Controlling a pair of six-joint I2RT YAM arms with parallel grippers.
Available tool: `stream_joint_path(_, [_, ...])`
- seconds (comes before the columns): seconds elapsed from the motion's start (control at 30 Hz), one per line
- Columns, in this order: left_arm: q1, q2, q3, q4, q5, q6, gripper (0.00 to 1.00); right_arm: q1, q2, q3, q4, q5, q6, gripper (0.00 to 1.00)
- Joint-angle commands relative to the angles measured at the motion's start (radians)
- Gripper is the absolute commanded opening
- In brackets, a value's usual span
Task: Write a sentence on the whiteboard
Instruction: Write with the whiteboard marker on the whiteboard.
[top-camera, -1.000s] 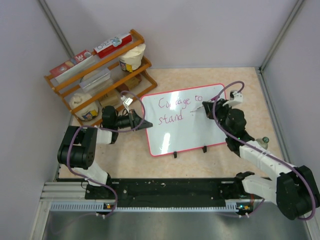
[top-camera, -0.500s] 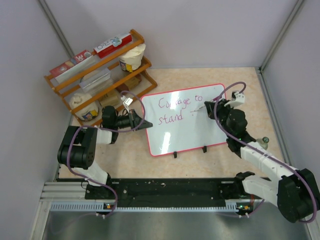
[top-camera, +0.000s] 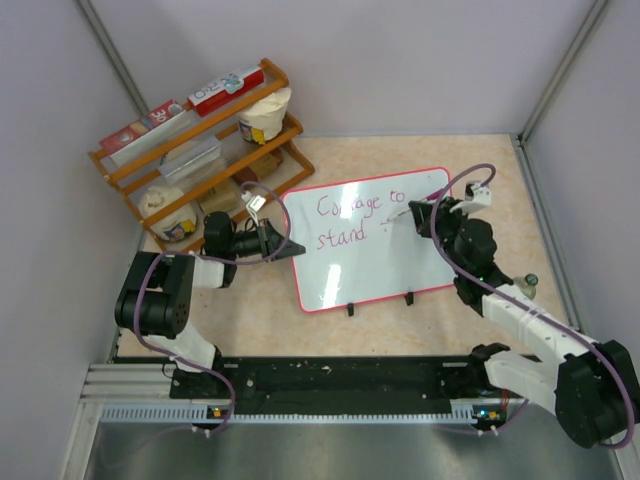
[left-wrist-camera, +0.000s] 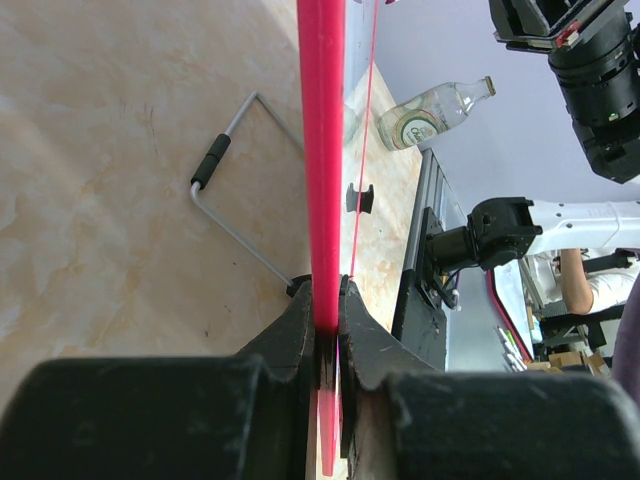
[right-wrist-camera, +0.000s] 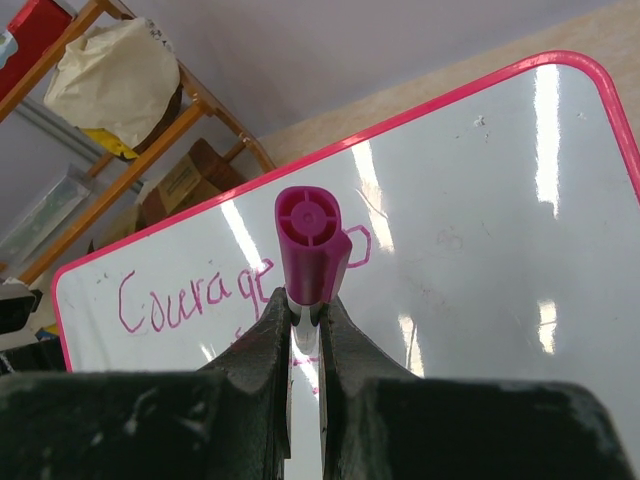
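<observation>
The whiteboard (top-camera: 372, 255) with its pink-red rim lies tilted on the table. On it the sentence (top-camera: 356, 216) reads "Courage to" above "stand" in purplish-pink cursive. My left gripper (top-camera: 287, 246) is shut on the board's left rim; in the left wrist view the red rim (left-wrist-camera: 322, 150) runs edge-on between the jaws of that gripper (left-wrist-camera: 327, 300). My right gripper (top-camera: 422, 213) is shut on a marker (top-camera: 406, 214) over the board, right of "stand". In the right wrist view the marker's magenta end cap (right-wrist-camera: 310, 240) stands above the right gripper (right-wrist-camera: 305, 315), with "Courage" (right-wrist-camera: 190, 295) behind.
A wooden rack (top-camera: 200, 150) with boxes and cups stands at the back left, close to the left arm. Two black clips (top-camera: 350, 308) sit on the board's near edge. A wire stand leg (left-wrist-camera: 225, 200) lies under the board. A glass bottle (left-wrist-camera: 430, 112) stands near the table's right side.
My right gripper and the marker have shifted slightly right and away along the second line. The left gripper and the board have not moved.
</observation>
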Motion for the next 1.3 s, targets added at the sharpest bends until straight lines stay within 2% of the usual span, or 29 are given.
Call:
stream_joint_path(0.0, [-0.001, -0.001, 0.011, 0.018, -0.059, 0.066, 0.00, -0.013, 0.031, 0.051, 0.073, -0.019, 0.022, 0.00])
stream_joint_path(0.47, [-0.001, 0.000, 0.011, 0.015, -0.059, 0.069, 0.00, -0.013, 0.079, 0.060, 0.106, -0.014, 0.031, 0.00])
stream_joint_path(1.27, [-0.001, 0.000, 0.011, 0.015, -0.061, 0.069, 0.00, -0.015, 0.022, -0.036, 0.050, -0.045, 0.027, 0.00])
